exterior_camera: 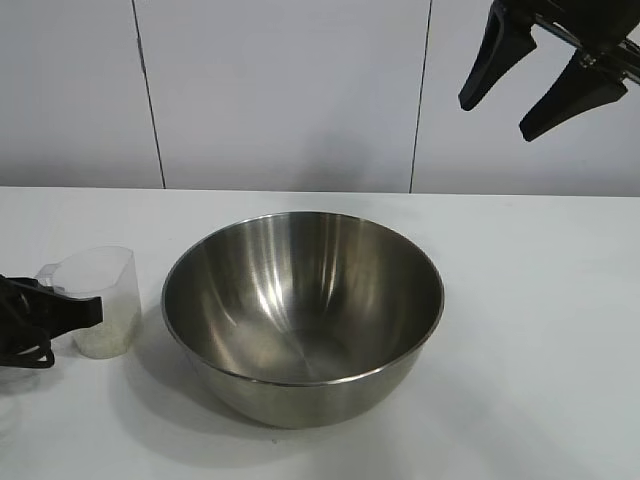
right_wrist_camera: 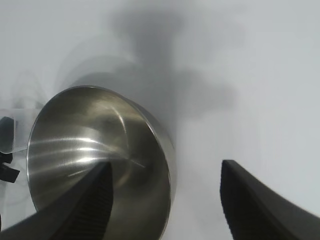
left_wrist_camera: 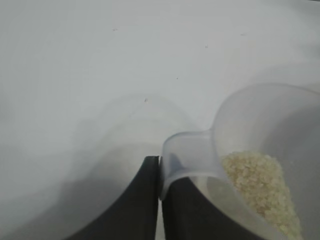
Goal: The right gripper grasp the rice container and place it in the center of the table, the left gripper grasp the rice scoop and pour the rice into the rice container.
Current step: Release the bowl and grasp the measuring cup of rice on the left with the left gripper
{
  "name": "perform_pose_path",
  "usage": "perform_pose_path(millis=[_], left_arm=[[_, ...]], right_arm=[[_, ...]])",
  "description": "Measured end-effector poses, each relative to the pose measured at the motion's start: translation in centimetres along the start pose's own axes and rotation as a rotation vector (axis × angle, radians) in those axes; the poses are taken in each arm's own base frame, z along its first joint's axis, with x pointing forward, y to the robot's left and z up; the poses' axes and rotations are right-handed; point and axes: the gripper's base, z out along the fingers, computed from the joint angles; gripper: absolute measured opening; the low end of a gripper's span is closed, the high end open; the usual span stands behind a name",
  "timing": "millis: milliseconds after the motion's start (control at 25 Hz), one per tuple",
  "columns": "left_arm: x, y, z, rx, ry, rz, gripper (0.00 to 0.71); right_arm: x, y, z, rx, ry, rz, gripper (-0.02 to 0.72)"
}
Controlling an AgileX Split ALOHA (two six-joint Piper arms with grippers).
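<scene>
The rice container [exterior_camera: 300,300], a large shiny steel bowl, stands empty at the middle of the white table [exterior_camera: 540,300]. Just left of it sits the rice scoop [exterior_camera: 105,295], a small translucent cup with rice [exterior_camera: 100,340] in its bottom. My left gripper [exterior_camera: 85,312] reaches in from the left edge, shut on the scoop's handle tab. The left wrist view shows its fingers [left_wrist_camera: 140,200] pinching that tab of the scoop [left_wrist_camera: 250,125], with rice [left_wrist_camera: 260,185] inside. My right gripper [exterior_camera: 497,118] hangs open high at the back right, holding nothing; from there the bowl [right_wrist_camera: 90,150] lies below its left finger.
A pale panelled wall [exterior_camera: 280,90] closes the back of the table. Bare tabletop lies to the right of the bowl and in front of it.
</scene>
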Motion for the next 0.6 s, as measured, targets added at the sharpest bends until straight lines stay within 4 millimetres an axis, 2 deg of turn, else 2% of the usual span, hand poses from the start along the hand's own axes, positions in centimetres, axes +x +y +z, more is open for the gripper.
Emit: perform_pose_path(millis=[240,360,600], left_arm=[[0.00,0.01,0.00,-0.001,0.000,0.000,0.274],[0.00,0.02,0.00,-0.002,0.000,-0.001,0.309],[0.00,0.03,0.00,-0.003,0.000,-0.001,0.318]], right_arm=[[0.00,0.00,0.00,0.000,0.000,0.000,0.433],[-0.01,0.00,0.00,0.000,-0.001,0.000,0.433],[-0.04,0.00,0.00,0.000,-0.005,0.000,0.433]])
